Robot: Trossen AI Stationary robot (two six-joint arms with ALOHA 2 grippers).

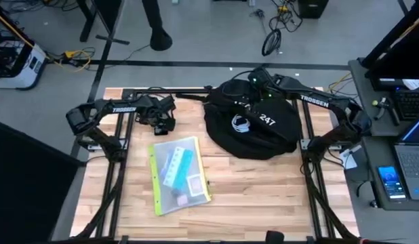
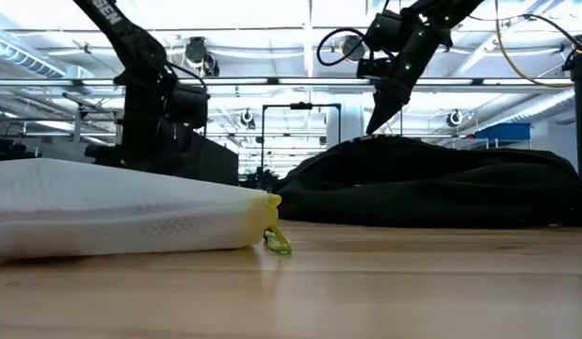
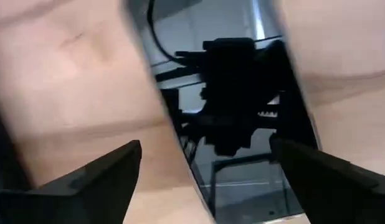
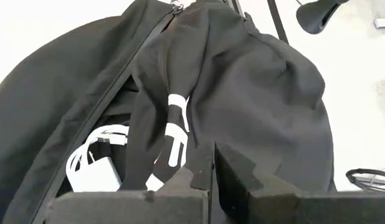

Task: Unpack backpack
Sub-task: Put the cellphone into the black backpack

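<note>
The black backpack lies on its side at the table's far right, its zipper open. Through the opening a white charger with its cable shows inside. My right gripper stands over the backpack's far part, pointing down, with its fingers shut at a fold of the fabric. My left gripper hangs open a little above a flat, shiny black thing on the wood at the far left, holding nothing. A clear pouch with a yellow edge lies flat on the table in front of it. My right gripper comes from above, pointing down, and is shut on a raised fold of the backpack's flap beside the open zipper. The fingers themselves hide the place of the pinch. The backpack's body stays resting on the table.
The pouch holds light blue and pink flat items and takes up the table's middle left. Black frame bars run along the far edge. A side desk with a laptop and a phone stands right of the table. Bare wood lies toward the near edge.
</note>
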